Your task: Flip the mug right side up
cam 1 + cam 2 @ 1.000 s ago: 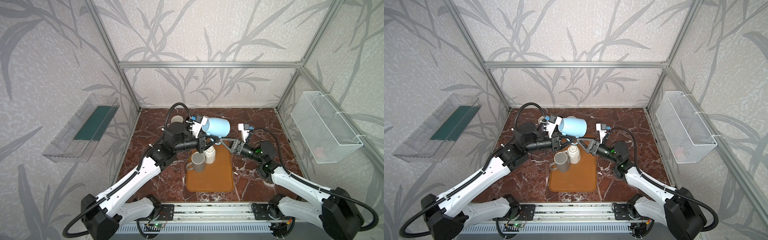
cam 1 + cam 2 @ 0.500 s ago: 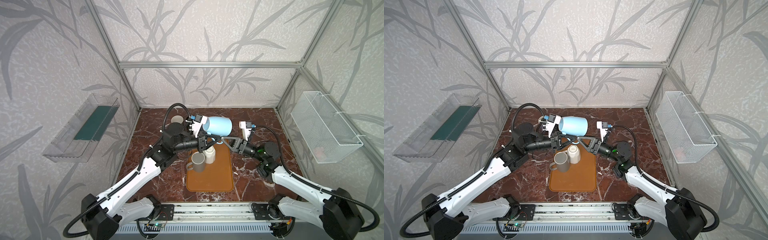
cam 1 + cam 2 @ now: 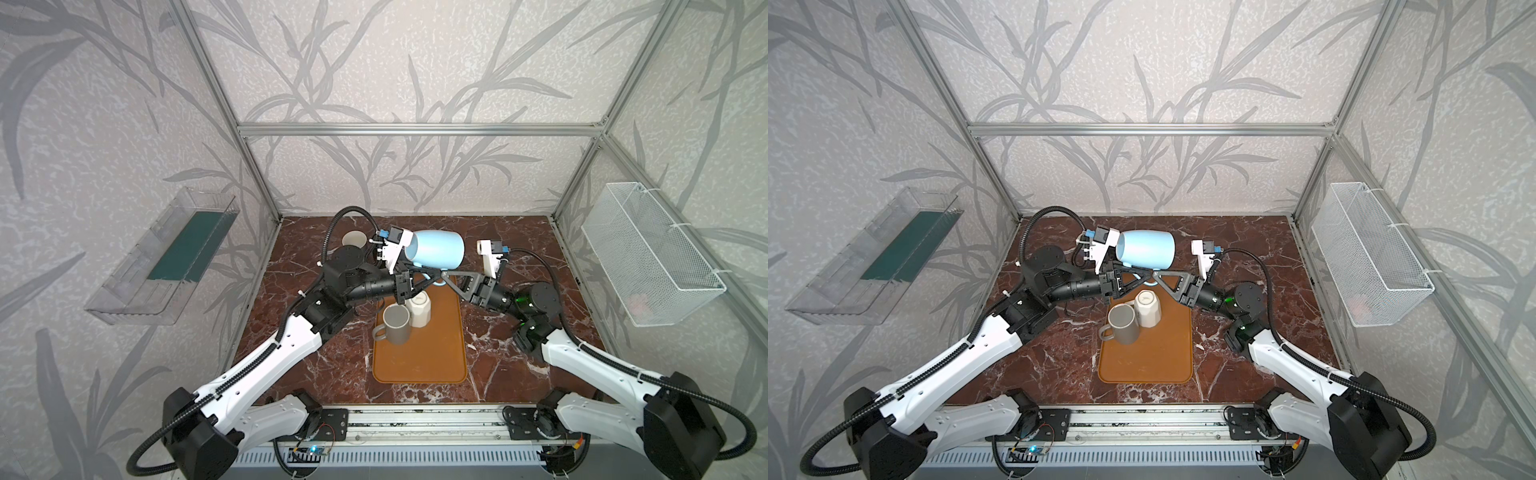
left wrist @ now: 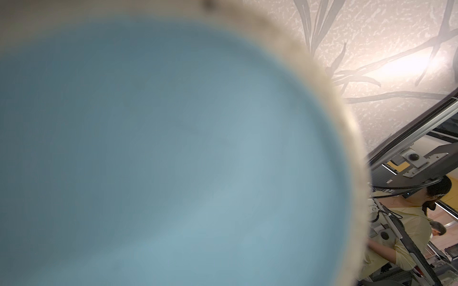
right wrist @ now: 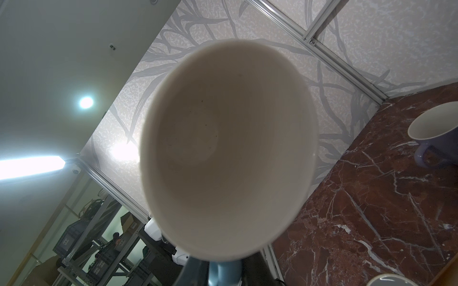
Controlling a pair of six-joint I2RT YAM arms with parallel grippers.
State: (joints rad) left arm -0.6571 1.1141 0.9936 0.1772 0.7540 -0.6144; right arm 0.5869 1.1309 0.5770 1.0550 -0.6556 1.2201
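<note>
The right gripper (image 3: 446, 275), spread a second ago, is now closing on the handle (image 5: 224, 272) of the blue mug (image 3: 438, 249) from 3 o'clock. The left gripper (image 3: 428, 280) stays clamped there from 9 o'clock, with the mug sideways above the 12 o'clock end of the orange mat (image 3: 419, 357).

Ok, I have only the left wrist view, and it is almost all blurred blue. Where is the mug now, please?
Observer: The blue mug is held in the air, lying on its side, near the far end of the orange mat.
Operator: Which way does its mouth point?
Observer: Toward the right arm. The right wrist view looks straight into the cream inside.
Operator: Is the right gripper on it?
Observer: Not yet. The right gripper is closing on the handle under the mug, tip to tip with the left gripper.
</note>
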